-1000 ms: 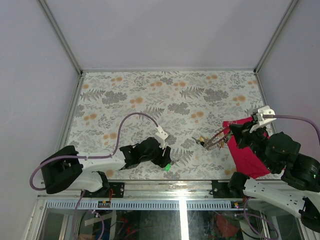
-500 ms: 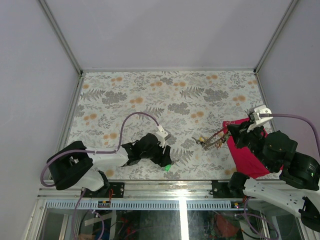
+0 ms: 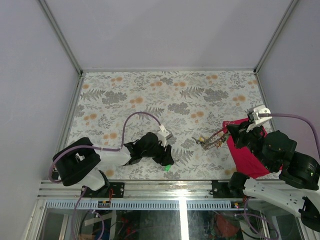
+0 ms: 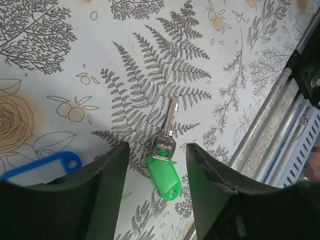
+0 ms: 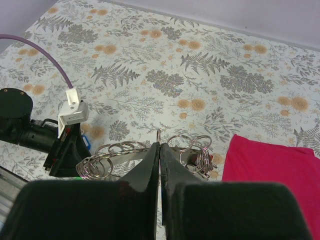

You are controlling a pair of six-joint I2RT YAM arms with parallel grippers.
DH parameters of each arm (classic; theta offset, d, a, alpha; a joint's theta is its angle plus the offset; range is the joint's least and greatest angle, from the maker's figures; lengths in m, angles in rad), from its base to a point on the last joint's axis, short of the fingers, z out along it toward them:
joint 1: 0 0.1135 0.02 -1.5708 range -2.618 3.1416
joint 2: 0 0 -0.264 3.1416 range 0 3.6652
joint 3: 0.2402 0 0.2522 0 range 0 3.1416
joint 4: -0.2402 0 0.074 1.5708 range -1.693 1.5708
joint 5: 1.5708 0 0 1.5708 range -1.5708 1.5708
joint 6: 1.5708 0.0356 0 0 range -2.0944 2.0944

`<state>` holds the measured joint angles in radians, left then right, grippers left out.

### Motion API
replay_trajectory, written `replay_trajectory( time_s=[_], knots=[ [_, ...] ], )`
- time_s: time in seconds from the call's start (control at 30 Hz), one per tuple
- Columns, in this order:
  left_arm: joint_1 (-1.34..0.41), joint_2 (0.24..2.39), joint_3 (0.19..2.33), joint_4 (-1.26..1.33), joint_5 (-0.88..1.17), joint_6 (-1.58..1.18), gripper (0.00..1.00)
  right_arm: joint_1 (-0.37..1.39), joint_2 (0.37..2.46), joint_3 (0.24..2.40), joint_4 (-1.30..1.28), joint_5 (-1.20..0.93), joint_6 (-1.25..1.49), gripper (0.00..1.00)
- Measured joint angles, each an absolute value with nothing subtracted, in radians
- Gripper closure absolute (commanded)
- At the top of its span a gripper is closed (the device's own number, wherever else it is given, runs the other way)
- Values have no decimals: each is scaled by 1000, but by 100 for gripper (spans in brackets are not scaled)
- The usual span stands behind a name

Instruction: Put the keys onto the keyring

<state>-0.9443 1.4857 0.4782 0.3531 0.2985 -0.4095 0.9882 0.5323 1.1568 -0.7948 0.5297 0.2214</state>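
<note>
A key (image 4: pixel 171 117) with a green plastic tag (image 4: pixel 165 176) lies flat on the patterned table. My left gripper (image 4: pixel 157 150) is open and low over it, one finger (image 4: pixel 107 175) on each side, neither touching the tag. In the top view this gripper (image 3: pixel 166 161) is near the table's front edge, with the green tag (image 3: pixel 168 167) at its tip. My right gripper (image 5: pixel 159 146) is shut on one ring of the keyring (image 5: pixel 115 149), a chain of silvery rings hanging to both sides. The top view shows that keyring (image 3: pixel 211 142) held up left of the right gripper (image 3: pixel 226 134).
A blue plastic tag (image 4: pixel 42 165) lies just left of my left fingers. The metal table rail (image 4: pixel 280 130) runs close on the right of the green key. A crimson cloth (image 3: pixel 247 159) lies under the right arm, also seen as the cloth (image 5: pixel 272 170) beside the keyring.
My left gripper has shifted slightly right over the green key and its jaws have narrowed a little. The right gripper barely moved, still holding the keyring.
</note>
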Motion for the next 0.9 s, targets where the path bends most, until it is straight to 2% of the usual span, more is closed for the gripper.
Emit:
replay_trajectory(
  time_s=[0.3,0.53,0.9],
  knots=[
    [-942,1488,459,379,348,-410,54,988,533,1157,-795,530,221,100],
    [-941,1473,435,386,360,-410,61,988,534,1157,-795,529,221,100],
    [-942,1488,434,389,367,-412,86,988,539,1157,-795,529,221,100]
  ],
)
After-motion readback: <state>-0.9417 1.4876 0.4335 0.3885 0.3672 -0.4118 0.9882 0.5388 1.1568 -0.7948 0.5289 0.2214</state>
